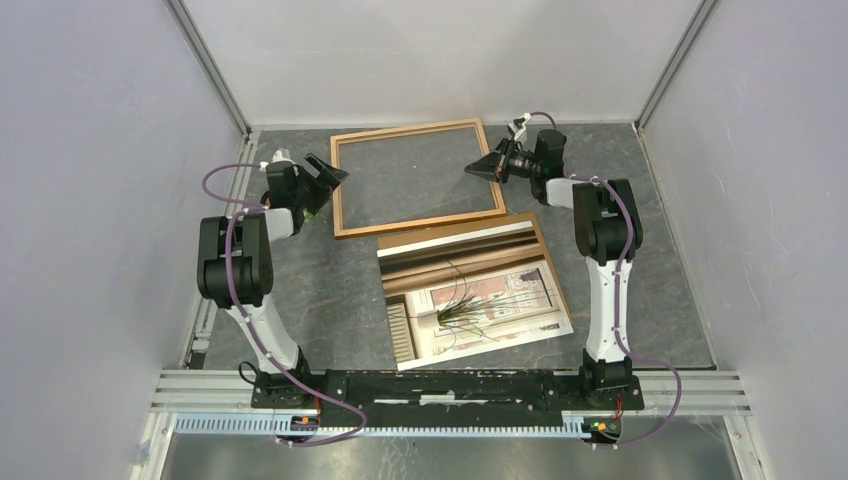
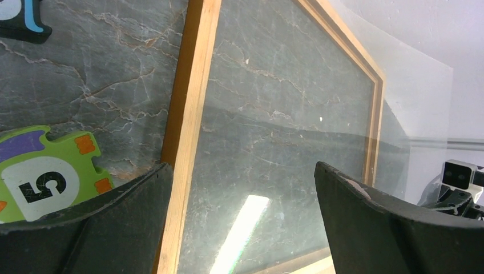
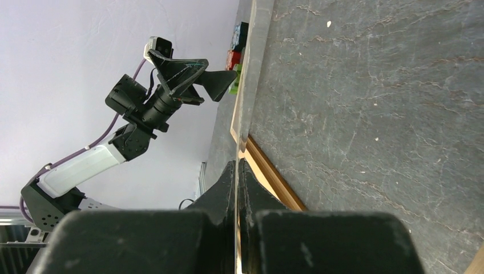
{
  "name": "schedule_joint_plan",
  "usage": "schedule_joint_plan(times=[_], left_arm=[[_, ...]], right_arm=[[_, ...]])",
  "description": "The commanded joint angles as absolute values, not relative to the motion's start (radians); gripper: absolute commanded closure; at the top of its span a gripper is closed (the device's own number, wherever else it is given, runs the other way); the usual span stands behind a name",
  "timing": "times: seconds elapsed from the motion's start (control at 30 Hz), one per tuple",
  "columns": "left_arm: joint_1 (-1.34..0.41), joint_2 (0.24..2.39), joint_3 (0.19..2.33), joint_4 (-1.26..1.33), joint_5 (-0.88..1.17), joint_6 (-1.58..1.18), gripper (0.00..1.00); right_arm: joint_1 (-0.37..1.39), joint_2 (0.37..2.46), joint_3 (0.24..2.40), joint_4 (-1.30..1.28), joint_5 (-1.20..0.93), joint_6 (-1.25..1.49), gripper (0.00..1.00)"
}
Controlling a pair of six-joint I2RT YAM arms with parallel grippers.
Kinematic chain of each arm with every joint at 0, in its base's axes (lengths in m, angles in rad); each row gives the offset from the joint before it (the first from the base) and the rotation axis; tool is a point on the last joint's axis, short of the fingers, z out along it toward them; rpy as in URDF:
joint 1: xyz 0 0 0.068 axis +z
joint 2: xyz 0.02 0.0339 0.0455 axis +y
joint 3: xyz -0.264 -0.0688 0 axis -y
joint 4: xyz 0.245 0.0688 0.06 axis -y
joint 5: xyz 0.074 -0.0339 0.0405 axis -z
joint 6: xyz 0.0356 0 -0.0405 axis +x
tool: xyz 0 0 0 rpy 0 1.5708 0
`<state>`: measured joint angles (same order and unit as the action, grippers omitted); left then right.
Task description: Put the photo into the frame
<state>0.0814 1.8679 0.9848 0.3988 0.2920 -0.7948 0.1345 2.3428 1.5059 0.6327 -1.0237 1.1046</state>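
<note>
Over the frame (image 1: 420,223), a clear pane (image 2: 422,97) is being pinched by the right gripper (image 3: 237,164), the left gripper (image 2: 241,171) being held spread.

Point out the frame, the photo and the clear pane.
frame (image 1: 420,222), top view, on its near wooden rail.
photo (image 1: 460,310), top view, on the green plant in the print.
pane (image 2: 411,97), left wrist view, on the clear corner overhanging the frame.

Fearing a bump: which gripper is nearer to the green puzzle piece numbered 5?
Left. The left gripper hangs open beside the puzzle piece at the frame's left rail; the right gripper, across the frame, pinches a clear sheet.
</note>
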Motion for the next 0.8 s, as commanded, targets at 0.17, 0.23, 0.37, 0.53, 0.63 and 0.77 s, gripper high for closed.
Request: schedule_joint_plan(times=[0.17, 0.23, 0.37, 0.53, 0.63, 0.77], left_arm=[[0.074, 1.89, 1.02, 0.437, 0.308, -0.801, 0.0], [0.074, 1.89, 1.02, 0.436, 0.308, -0.801, 0.0], [0.073, 1.888, 1.02, 0.437, 0.308, -0.801, 0.0], [0.074, 1.888, 1.019, 0.436, 0.307, -0.802, 0.0], [0.073, 1.888, 1.019, 0.437, 0.306, -0.801, 0.0], [0.071, 1.889, 1.019, 0.436, 0.308, -0.802, 0.0]], right_arm=[[0.126, 2.358, 1.565, 0.625, -1.044, 1.066, 1.0], [0.123, 2.353, 1.559, 0.623, -1.039, 1.064, 1.0], [0.119, 2.346, 1.549, 0.623, -1.037, 1.059, 1.0], [0.115, 2.344, 1.543, 0.623, -1.035, 1.057, 1.0], [0.117, 2.344, 1.54, 0.623, -1.033, 1.056, 1.0], [0.115, 2.343, 1.538, 0.622, -1.028, 1.055, 1.0]])
